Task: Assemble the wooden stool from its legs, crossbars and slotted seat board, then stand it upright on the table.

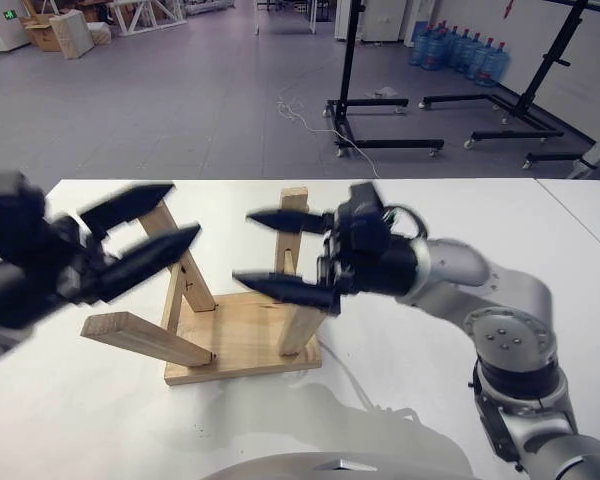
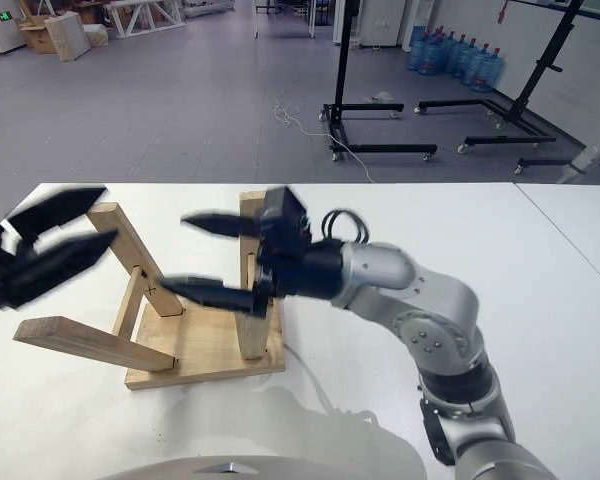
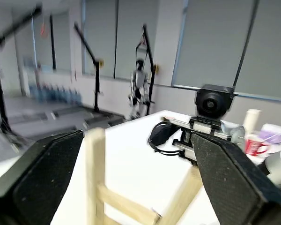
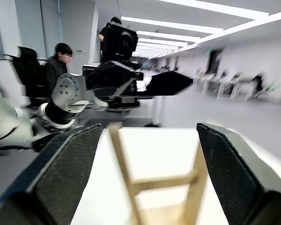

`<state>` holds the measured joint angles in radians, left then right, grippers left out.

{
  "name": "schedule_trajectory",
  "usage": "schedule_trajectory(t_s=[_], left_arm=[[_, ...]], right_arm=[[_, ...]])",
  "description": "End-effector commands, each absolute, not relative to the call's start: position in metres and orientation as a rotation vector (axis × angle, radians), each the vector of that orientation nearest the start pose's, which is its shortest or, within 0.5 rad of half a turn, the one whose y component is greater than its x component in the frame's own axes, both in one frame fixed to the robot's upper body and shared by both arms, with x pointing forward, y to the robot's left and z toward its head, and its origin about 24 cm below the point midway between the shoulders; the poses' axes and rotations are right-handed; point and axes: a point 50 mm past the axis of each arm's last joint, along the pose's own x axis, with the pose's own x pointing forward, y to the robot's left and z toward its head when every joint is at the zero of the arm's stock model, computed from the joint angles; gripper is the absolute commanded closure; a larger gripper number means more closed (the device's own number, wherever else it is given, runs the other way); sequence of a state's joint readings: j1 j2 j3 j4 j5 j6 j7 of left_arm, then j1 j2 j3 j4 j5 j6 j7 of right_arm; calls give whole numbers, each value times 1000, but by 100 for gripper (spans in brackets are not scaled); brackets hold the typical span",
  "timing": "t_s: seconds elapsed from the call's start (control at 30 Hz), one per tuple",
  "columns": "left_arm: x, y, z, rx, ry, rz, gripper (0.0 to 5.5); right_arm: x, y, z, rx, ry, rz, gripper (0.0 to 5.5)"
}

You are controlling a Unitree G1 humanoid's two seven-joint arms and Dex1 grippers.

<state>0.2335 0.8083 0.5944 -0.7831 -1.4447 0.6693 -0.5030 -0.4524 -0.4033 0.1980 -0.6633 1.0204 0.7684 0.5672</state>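
Observation:
The wooden stool lies upside down on the white table, its seat board flat and its legs pointing up. A slanted leg rises at the board's left and an upright leg at its right. A thick wooden bar juts out low to the left. My left gripper is open beside the top of the slanted leg. My right gripper is open, its fingers crossing in front of the upright leg. In the wrist views, legs joined by a crossbar stand between the open fingers.
The table has bare room to the right and in front of the stool. Black wheeled stands and blue water bottles are on the floor beyond the far edge.

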Motion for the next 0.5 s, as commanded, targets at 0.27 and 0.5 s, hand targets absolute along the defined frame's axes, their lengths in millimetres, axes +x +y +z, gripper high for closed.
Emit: schedule_trajectory(t_s=[0.27,0.5], left_arm=[[172,205,174,-216,27,-834,135],[174,201,221,-152,-207,-888,135]], right_arm=[[221,-61,172,176,101,1515,176],[231,-74,215,298,-144,1443,176]])
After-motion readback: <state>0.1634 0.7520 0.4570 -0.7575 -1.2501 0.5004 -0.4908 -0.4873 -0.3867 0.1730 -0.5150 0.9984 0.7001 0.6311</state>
